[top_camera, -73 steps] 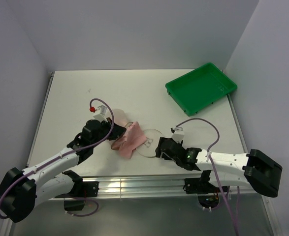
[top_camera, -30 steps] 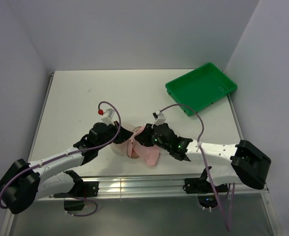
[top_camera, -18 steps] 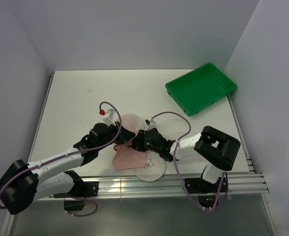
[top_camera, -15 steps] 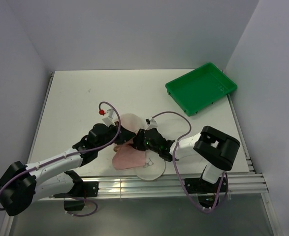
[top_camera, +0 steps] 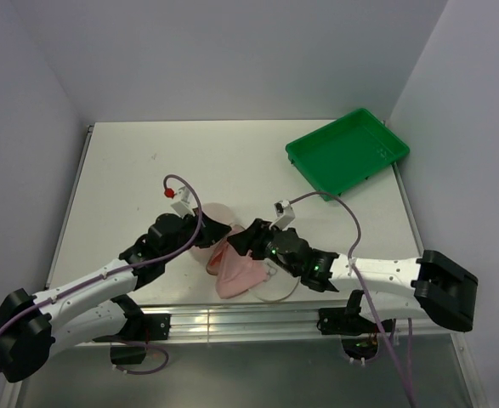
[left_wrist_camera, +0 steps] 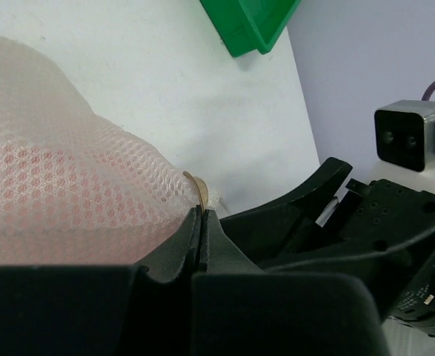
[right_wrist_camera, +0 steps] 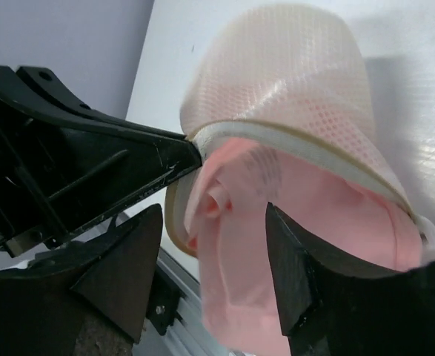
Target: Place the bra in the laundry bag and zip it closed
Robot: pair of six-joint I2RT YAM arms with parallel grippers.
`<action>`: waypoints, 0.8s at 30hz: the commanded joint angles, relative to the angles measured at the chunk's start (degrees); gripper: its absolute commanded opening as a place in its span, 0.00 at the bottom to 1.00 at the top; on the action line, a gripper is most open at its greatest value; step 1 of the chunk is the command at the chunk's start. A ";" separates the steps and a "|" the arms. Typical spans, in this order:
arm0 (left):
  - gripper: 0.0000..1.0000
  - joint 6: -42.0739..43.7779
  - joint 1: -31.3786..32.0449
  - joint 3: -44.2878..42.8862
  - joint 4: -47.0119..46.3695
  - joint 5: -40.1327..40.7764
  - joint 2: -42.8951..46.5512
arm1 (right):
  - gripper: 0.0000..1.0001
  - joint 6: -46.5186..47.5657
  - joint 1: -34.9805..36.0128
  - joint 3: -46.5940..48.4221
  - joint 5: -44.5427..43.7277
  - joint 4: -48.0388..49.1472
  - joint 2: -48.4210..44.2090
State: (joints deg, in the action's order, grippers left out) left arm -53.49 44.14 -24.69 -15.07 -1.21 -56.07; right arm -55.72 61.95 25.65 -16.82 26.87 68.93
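A: What is hidden?
B: From above, the arms cover the bag (top_camera: 208,223) mouth. The bra (top_camera: 242,272) is half inside, half hanging out.
A: And the jaws?
B: The left gripper (left_wrist_camera: 201,215) pinches the bag rim. The right gripper (right_wrist_camera: 213,222), narrow a second ago, now stands wide.

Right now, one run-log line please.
left gripper: shut on laundry bag rim | right gripper: open, at bra | bra: partly inside, rest spilling out | bag: unzipped

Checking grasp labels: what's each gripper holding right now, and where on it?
Left gripper is shut on the laundry bag at its rim. Right gripper is open, gripping nothing; the bra sits between its jaws.
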 commanded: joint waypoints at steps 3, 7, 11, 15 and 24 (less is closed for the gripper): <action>0.00 -3.89 0.42 0.95 -7.95 0.07 0.79 | 0.49 0.17 0.45 1.41 -6.12 -9.64 -0.21; 0.00 -5.21 0.42 2.01 -9.01 -0.54 1.49 | 0.08 -3.85 3.25 2.13 -9.45 -10.44 1.21; 0.00 -5.22 0.42 2.19 -9.19 -0.89 2.02 | 0.05 -5.10 5.55 0.72 -11.75 -9.29 1.38; 0.00 -6.79 0.68 2.89 -11.56 -3.00 0.62 | 0.07 -2.21 5.46 3.43 -9.19 -5.09 7.35; 0.00 -7.94 1.74 5.97 -7.53 -0.64 4.65 | 0.00 -2.90 -0.34 10.65 -15.25 10.91 20.20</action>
State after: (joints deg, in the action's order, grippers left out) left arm -60.80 45.39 -18.79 -21.69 -2.31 -54.24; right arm -58.54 63.20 35.70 -25.91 28.56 89.95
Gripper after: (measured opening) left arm 0.013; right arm 0.008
